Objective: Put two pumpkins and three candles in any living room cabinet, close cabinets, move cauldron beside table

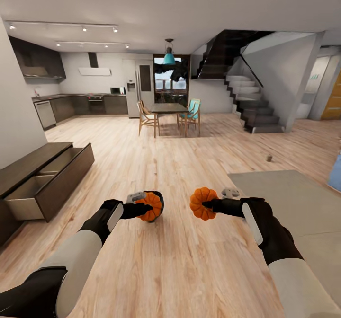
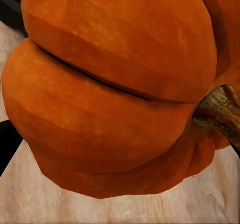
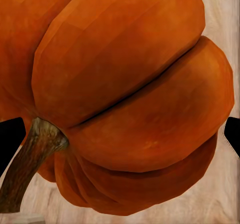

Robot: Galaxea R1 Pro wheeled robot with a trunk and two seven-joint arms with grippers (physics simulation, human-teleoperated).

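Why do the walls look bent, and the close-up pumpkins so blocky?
Head view: a wide lens bows the room's straight edges near the frame borders, with soft even light and no glare. Left wrist view: the left pumpkin sits so close that its flat facets show. Right wrist view: likewise the right pumpkin.

An open-plan home — kitchen counters (image 1: 90, 104), dining table (image 1: 169, 108), staircase (image 1: 253, 101), wood floor (image 1: 180, 166).

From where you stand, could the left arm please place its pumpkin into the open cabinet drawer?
Probably not yet: the left gripper holds its pumpkin over bare floor, and the open drawer of the cabinet lies well off to the left.
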